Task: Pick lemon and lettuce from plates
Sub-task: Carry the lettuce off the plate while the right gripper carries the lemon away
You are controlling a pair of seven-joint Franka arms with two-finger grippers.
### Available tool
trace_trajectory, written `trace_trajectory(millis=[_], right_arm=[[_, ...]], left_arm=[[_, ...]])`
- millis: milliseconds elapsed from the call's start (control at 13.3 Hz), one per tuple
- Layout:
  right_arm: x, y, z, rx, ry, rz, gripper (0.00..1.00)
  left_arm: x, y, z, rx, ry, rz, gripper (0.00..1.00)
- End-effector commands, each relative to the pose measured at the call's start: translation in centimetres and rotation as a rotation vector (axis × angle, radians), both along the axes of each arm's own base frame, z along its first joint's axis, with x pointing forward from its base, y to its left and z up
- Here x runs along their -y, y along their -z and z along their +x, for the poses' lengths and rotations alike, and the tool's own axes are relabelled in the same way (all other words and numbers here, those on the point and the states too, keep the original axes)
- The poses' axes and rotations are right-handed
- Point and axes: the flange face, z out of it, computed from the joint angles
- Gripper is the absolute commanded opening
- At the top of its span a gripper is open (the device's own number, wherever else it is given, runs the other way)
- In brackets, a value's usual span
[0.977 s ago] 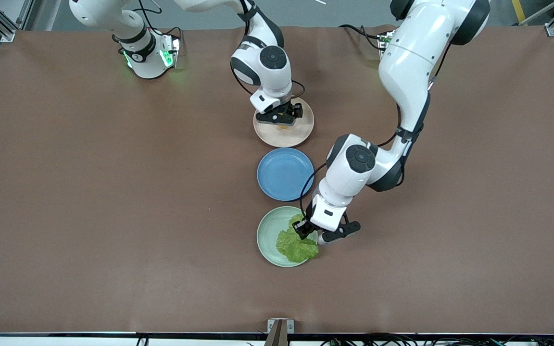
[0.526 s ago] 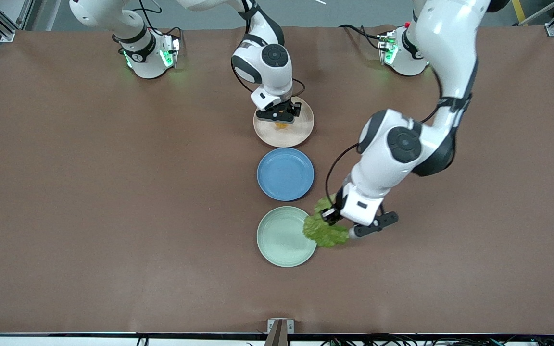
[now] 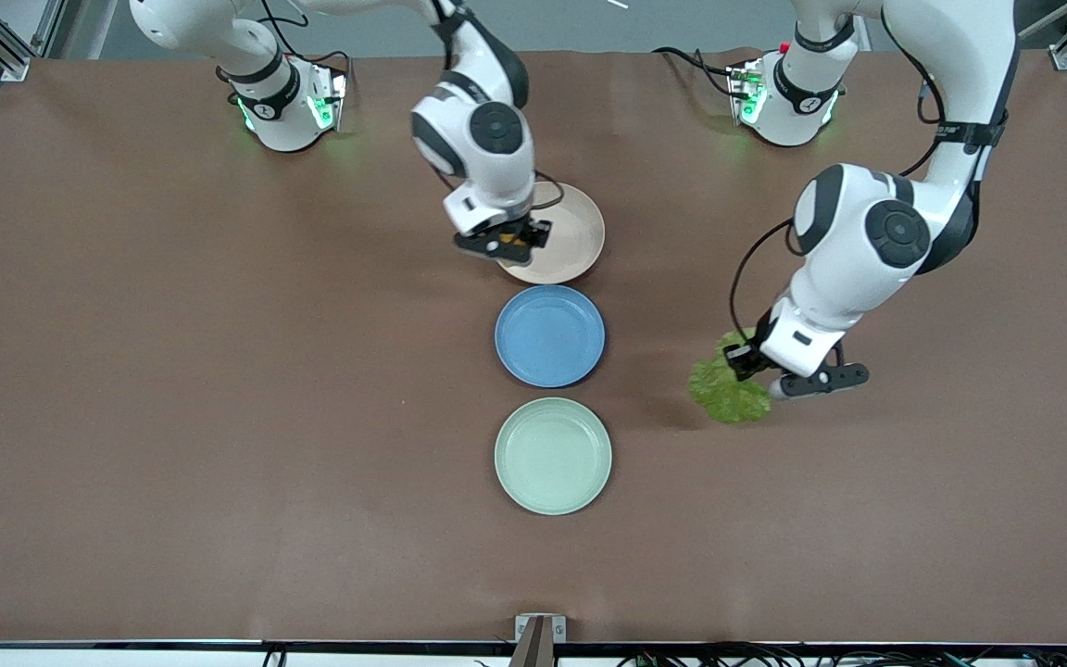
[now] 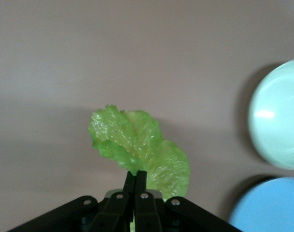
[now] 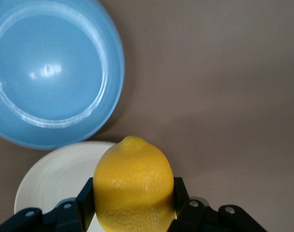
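My left gripper (image 3: pixel 748 363) is shut on the lettuce (image 3: pixel 726 391), a crinkled green leaf, and holds it over bare table toward the left arm's end, away from the mint green plate (image 3: pixel 552 455). In the left wrist view the lettuce (image 4: pixel 139 147) hangs from the shut gripper (image 4: pixel 135 176), with the mint plate (image 4: pixel 278 121) off to the side. My right gripper (image 3: pixel 503 243) is shut on the yellow lemon (image 5: pixel 133 186) and holds it up over the edge of the beige-pink plate (image 3: pixel 566 243). That plate (image 5: pixel 55 176) shows under the lemon in the right wrist view.
A blue plate (image 3: pixel 549 334) lies between the beige-pink and mint green plates, bare inside; it also shows in the right wrist view (image 5: pixel 50 72) and the left wrist view (image 4: pixel 270 208). Brown table mat all round.
My left gripper lifted the lettuce off the mint plate and carried it toward the left arm's end. My right gripper rose from the beige-pink plate with the lemon and shifted toward the right arm's end.
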Motion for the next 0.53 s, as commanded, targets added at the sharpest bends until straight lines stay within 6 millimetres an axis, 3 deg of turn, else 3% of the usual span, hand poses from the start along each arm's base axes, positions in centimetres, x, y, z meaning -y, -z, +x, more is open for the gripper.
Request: trace_trajectory(millis=[0,75,226,451], right_arm=[[10.9,-5.2,6.1,0.008,-0.044,0.024,0.0],[15.1,-5.6,8.6,0.01,-0.056,0.031,0.0],[22.5,-5.3,12.4,0.032,-0.101,0.018,0.0],[32.3,-4.1,15.7,0.05,-0.147,0.025,0.0]], left_arm=[[-5.7,2.2,-3.6,-0.016,0.097,0.031,0.0],[-7.5,3.3,-4.2,-0.018,0.11,0.04,0.0],[-9.4,5.6,-5.4,0.001,0.126,0.054,0.01],[-9.9,8.2,-6.7,-0.009,0.127,0.063,0.02]])
